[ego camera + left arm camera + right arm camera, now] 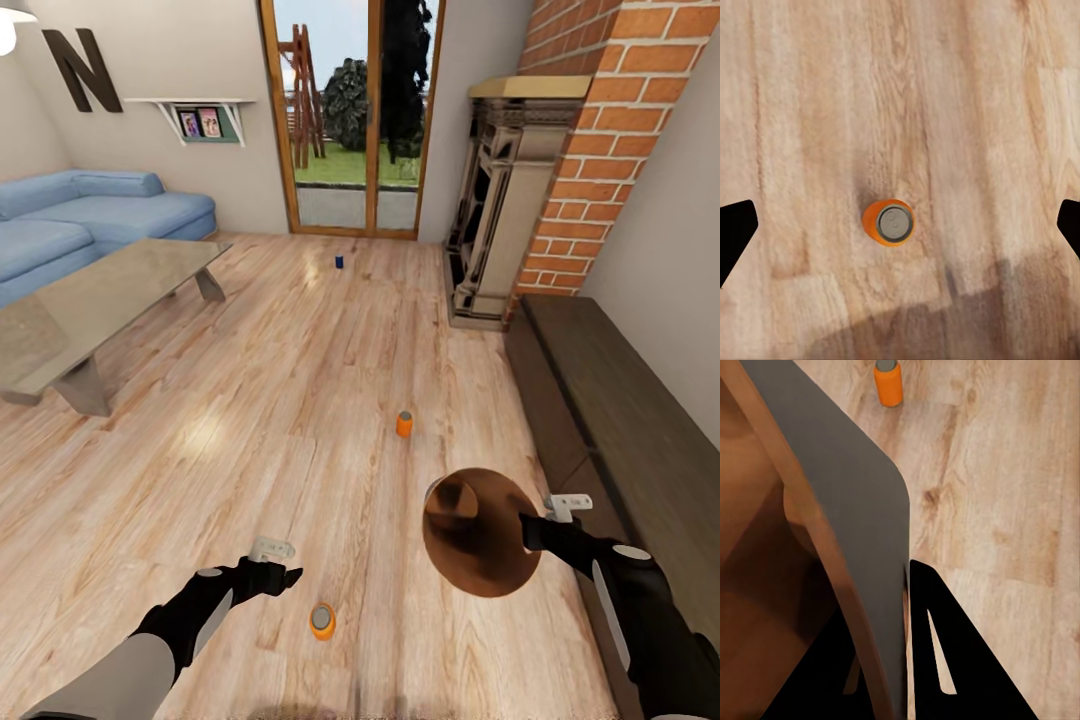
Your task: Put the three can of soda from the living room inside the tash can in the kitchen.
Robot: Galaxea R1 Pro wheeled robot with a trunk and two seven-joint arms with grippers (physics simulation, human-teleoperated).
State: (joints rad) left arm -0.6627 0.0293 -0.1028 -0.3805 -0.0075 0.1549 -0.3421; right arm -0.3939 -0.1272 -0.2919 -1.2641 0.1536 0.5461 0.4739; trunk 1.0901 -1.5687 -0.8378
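Well, from the head view I have the right hand (535,527) gripping the tash can (480,535) by its rim, holding it off the floor (280,400) with its copper-brown inside tipped toward me; I see nothing inside it, so I judge no can is binned yet. The left hand (285,575) hangs low over the floor, and the nearest orange can (322,621) stands upright just beside it, toward me and a little to its inner side. A second orange can (404,424) stands upright on the floor ahead of the bin, beyond the right hand. The dark blue can (340,262) sits well apart, far ahead near the glass doors (355,115). The grey tabletop (90,300) and the blue sofa (90,215) lie off beyond the left hand.

Next, the left wrist view looks straight down on the nearest orange can (889,221), its grey top facing the camera. The two dark fingertips (733,232) stand wide apart at either edge, so this hand is open, well above the can and touching nothing. The head view cannot confirm that spread.

Then the right wrist view gives what the head view hides: the fingers (945,660) pinched on the bin's grey wall (847,510), copper lining on the other side, and the second orange can (889,382) on the floor past the rim.

All three cans remain to collect, and the trip to the kitchen is still ahead.
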